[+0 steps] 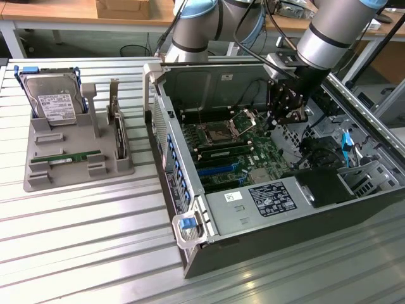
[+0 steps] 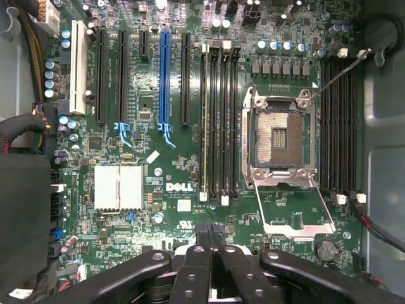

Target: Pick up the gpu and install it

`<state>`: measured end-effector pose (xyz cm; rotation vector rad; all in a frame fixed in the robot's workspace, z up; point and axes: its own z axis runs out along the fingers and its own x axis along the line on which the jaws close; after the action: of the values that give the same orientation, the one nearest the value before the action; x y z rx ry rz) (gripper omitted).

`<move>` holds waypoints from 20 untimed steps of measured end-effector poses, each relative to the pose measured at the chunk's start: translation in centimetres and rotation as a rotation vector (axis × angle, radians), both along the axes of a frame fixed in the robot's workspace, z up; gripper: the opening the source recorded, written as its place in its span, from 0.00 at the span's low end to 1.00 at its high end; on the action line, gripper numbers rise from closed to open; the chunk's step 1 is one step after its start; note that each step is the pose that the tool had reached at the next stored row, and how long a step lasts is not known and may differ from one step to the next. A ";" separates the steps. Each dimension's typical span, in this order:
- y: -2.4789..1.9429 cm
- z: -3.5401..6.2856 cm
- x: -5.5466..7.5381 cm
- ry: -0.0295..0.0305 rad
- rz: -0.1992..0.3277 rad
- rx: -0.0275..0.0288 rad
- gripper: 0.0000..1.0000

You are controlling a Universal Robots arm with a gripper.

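Gripper (image 1: 288, 104) hangs closed and empty over the motherboard (image 1: 231, 149) inside the open case; the gpu (image 1: 74, 156) stands upright in the grey holder (image 1: 38, 180), well off toward the exterior view's left, long axis running away from that camera.

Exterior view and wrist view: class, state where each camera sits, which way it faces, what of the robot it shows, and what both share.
Exterior view: off the arm, raised, looking down across the table at the open computer case; shows the arm and claw.
Wrist view: on the wrist, facing straight down onto the motherboard; shows the shut claw.
Shared: motherboard, empty CPU socket, claw.
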<state>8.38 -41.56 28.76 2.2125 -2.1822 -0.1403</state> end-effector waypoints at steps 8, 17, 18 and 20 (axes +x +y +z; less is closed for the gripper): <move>0.00 -0.05 0.0 0.0000 -0.166 -0.0008 0.11; 0.00 -0.07 0.0 0.0000 -0.260 -0.0007 0.11; 0.00 -0.07 0.0 0.0000 -0.272 -0.0007 0.11; 0.00 -0.07 0.0 0.0000 -0.294 -0.0007 0.11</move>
<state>8.39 -41.56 28.68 1.8769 -2.4928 -0.1457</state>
